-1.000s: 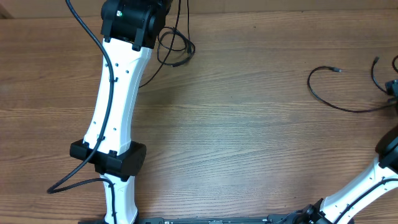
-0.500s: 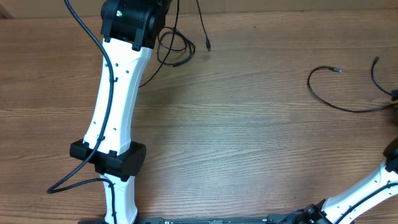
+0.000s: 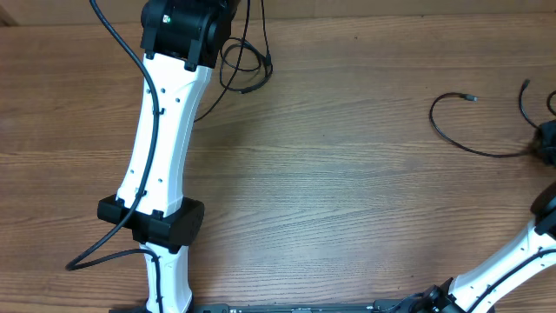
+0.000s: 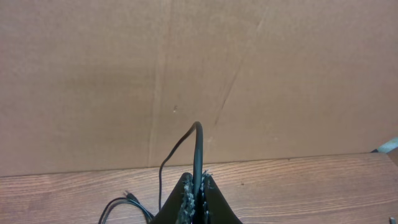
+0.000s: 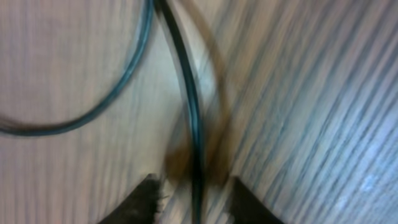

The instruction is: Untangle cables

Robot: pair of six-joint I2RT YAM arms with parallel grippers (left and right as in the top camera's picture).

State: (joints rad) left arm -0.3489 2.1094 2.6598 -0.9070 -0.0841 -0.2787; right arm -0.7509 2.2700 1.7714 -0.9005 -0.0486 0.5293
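**Item: thin black cables — two lots, one at each claw**

**Location.** One lot of the cables [image 3: 267, 65] hangs and loops at the far edge of the table [image 3: 347, 200], just beside the left arm [image 3: 165, 130]. The other lot lies flat at the right. It consists of a long curved cable [image 3: 486, 155] with a small plug end, running to the right gripper [image 3: 547, 143], and a short strand [image 3: 522, 96] near it.

**Claws.** The left gripper [image 4: 194, 199] is clamped tight on one cord [image 4: 198, 155], which stands up from between the fingers and bends over towards the table. The right gripper [image 5: 194, 196] straddles a strand [image 5: 193, 124], with its jaws narrow but apart and a gap showing on each side. You should not count that as a grip.

**Handling.** These are probably very light, limp and smooth-jacketed. They should bend wherever you pinch them and may slide through the pads under a pull. A lifted length will likely swing and drag its neighbours along, so the plugs could snag in loops. Take hold on bare cord a little way back from a plug — not on the plug itself, and not where two strands cross.

**Hidden or unclear.**
- The left claw is cut off at the overhead view's top edge, so you cannot see where its cord joins the loops below.
- The left wrist view shows only a corner of a loop [image 4: 118, 201] on the wooden table.
- The right wrist view is badly blurred. A second strand [image 5: 93, 118] curves past, and you cannot tell whether it touches the first.
- The right claw sits at the frame's edge overhead.
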